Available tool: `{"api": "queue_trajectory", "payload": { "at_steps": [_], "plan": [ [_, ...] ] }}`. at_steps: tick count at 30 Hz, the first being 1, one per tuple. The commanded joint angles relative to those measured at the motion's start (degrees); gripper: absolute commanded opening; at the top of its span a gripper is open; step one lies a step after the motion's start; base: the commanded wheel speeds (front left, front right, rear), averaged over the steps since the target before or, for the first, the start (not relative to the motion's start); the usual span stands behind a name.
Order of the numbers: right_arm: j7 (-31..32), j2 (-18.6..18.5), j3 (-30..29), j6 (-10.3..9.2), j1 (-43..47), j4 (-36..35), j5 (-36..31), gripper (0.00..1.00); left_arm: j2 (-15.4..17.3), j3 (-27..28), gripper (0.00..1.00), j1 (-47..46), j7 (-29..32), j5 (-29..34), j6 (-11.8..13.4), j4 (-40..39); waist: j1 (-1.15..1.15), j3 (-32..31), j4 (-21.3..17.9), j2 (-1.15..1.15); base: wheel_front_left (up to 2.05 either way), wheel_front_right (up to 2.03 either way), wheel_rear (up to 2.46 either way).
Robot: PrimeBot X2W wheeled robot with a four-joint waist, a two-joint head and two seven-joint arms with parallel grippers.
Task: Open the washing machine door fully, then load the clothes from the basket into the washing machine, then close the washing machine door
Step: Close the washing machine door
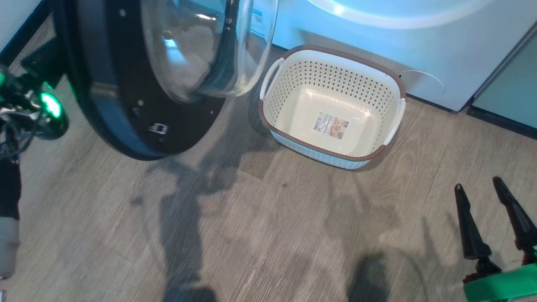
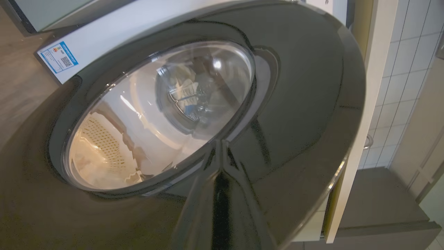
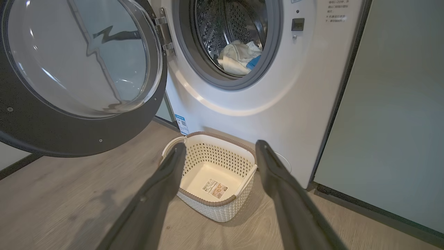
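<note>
washing machine door (image 3: 69, 133): swung wide open, its glass bowl bulging toward the room.
clothes (image 3: 237, 57): pale yellow with blue trim, lying inside the drum (image 3: 222, 21) of the washing machine (image 3: 305, 86).
basket (image 1: 335, 52): on the floor (image 1: 251, 230) just before the washer, label sticker (image 1: 330, 126) showing.
left gripper (image 2: 222, 163): fingers pressed together, at the door's glossy black outer face.
right gripper (image 1: 478, 184): fingers spread wide, nothing between them, well above the floor, back from the basket.

washing machine door (image 1: 138, 105) top cut off, basket (image 1: 335, 75) label (image 1: 330, 126) txt too small, clothes (image 3: 237, 57) partly behind gasket (image 3: 227, 82)
</note>
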Motion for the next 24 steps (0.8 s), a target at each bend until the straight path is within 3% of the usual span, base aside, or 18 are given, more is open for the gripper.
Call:
{"api": "queue_trajectory", "payload": {
  "at_steps": [1,13,24],
  "plan": [
    [-0.69,-0.51,1.33,-0.16,-0.97,-1.36,0.29,1.00,2.82,1.04,0.00,-0.64,1.46,-0.38,-0.48,-3.05,0.00,-0.23,-0.37,0.00,0.00,0.00,0.00],
    [-2.18,1.17,2.97,-0.16,-1.75,0.86,0.88,1.00,1.63,-3.28,0.00,1.07,6.62,-0.48,1.44,-12.34,0.00,-1.64,-5.22,0.00,0.00,0.00,0.00],
    [-3.20,3.27,3.70,-0.16,-3.14,2.76,1.11,1.00,-0.27,-4.58,0.00,1.07,5.05,1.02,3.23,-14.80,0.00,-1.72,-12.23,0.00,0.00,0.00,0.00]
  ]
}}
